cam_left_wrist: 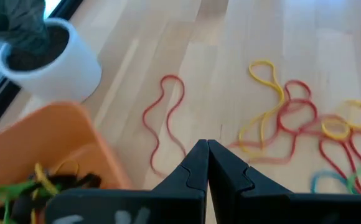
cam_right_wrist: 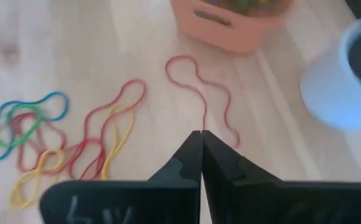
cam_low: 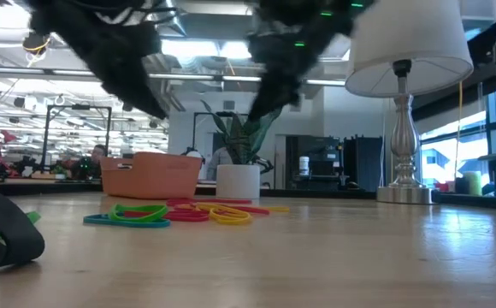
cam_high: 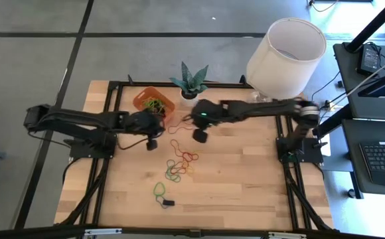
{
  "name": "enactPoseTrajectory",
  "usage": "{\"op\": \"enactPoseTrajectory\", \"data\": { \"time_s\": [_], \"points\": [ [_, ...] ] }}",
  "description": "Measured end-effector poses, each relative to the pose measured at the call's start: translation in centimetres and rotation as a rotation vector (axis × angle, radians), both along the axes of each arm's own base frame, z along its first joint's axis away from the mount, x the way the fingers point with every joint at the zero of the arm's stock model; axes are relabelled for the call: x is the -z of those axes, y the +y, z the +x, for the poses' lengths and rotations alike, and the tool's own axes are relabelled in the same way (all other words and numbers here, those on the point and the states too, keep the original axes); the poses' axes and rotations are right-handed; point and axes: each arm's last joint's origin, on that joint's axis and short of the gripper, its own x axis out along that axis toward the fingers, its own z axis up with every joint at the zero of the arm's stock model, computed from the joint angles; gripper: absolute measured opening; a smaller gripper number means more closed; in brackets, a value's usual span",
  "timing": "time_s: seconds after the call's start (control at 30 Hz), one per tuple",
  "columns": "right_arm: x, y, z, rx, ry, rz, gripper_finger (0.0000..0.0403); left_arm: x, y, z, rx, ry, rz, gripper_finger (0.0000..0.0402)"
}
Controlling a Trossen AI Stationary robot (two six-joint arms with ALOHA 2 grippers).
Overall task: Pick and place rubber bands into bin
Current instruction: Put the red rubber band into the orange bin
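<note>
Above the long red band (cam_right_wrist: 199, 93) on the table, our right tool (cam_right_wrist: 201, 138) has its fingers pressed together; next we lift and carry it to the orange bin (cam_high: 154, 99). Our left tool (cam_left_wrist: 206, 149) moves beside the bin, fingers pressed together.

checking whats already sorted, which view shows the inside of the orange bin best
The high view: it looks straight down into the bin, showing green and yellow rubber bands inside. The left wrist view shows one corner with some bands. The low view shows only its outer wall, and the right wrist view shows one wall and a sliver of its contents.
</note>
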Motion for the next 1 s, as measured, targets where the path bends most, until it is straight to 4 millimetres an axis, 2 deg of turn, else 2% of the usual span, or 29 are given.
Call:
{"op": "enactPoseTrajectory", "data": {
  "time_s": [0.23, 0.33, 0.43, 0.57, 0.77, 1.0],
  "points": [
    [1.7, 1.2, -8.2, 0.089, -0.151, 0.089, 0.0003, -0.3, 0.9, 5.6, -0.013, 0.088, 0.049, 0.0002],
    [2.5, 1.5, -10.6, 0.122, -0.184, 0.123, 0.0003, -0.1, 2.0, 8.1, -0.043, 0.128, 0.025, 0.0009],
    [3.3, 1.8, -12.4, 0.144, -0.201, 0.145, 0.0007, 0.3, 3.2, 10.4, -0.058, 0.180, -0.014, 0.0031],
    [3.9, 2.2, -13.7, 0.145, -0.207, 0.157, 0.0007, 1.3, 4.7, 13.3, -0.073, 0.265, -0.062, 0.0077],
    [4.5, 2.8, -14.2, 0.122, -0.187, 0.161, 0.0004, 3.5, 6.6, 16.6, -0.093, 0.365, -0.104, 0.0135],
    [4.7, 3.3, -14.3, 0.084, -0.170, 0.141, 0.0011, 6.4, 7.6, 18.6, -0.092, 0.418, -0.140, 0.0158]
  ]
}}
